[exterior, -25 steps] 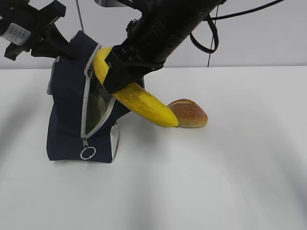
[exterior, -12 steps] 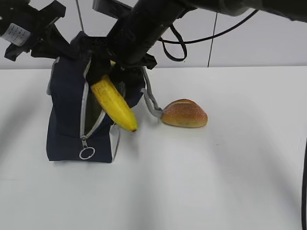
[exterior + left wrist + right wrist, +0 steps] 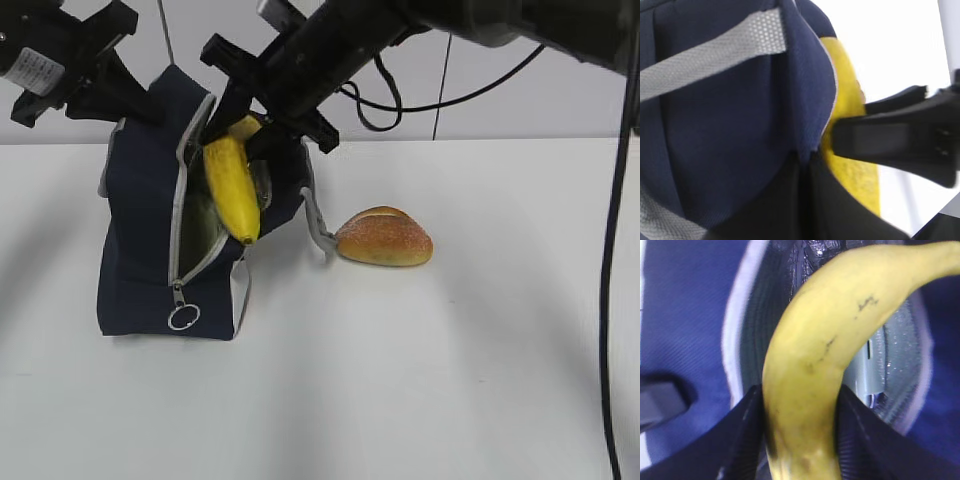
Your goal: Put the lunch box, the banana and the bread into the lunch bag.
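Right claw (image 3: 802, 432) pinches the banana (image 3: 232, 185) over the bag (image 3: 140, 240) mouth; you steer its tip inside. Left claw (image 3: 120, 95) grips the bag's rim.

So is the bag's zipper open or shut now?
Open. The bag gapes at the front, its lining visible, and the right gripper holds the banana at the opening.

Even, bright, diffuse light; soft faint shadows on the white bench (image 3: 450, 380). Exterior view sharp. Left wrist view blurred at close range, the banana (image 3: 815, 365) out of focus.
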Tool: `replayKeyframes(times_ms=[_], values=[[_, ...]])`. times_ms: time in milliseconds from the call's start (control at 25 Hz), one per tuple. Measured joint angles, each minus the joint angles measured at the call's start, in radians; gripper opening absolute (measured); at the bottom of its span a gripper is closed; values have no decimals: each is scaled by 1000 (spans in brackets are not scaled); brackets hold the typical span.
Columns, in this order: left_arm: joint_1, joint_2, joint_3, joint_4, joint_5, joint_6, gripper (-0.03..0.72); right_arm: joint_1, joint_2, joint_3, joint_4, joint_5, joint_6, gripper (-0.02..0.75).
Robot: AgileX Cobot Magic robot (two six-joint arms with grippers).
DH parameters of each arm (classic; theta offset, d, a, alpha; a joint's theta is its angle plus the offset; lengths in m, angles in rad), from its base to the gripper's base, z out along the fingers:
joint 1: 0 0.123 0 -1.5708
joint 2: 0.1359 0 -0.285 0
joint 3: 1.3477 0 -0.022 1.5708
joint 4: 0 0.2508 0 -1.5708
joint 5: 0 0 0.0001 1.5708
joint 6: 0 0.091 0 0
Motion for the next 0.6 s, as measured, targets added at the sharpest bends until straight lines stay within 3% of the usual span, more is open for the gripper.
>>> replayKeyframes(times_ms=[240,440,520,600], values=[[0,0,0,0,2,0,-3,0,73,0,198,-62,1,316],[0,0,0,0,2,0,-3,7,107,-1,236,-97,-45,325],[0,0,0,0,2,0,-3,9,112,-1,238,-101,-91,378],[0,0,0,0,2,0,-3,10,113,-1,238,-101,-141,486]])
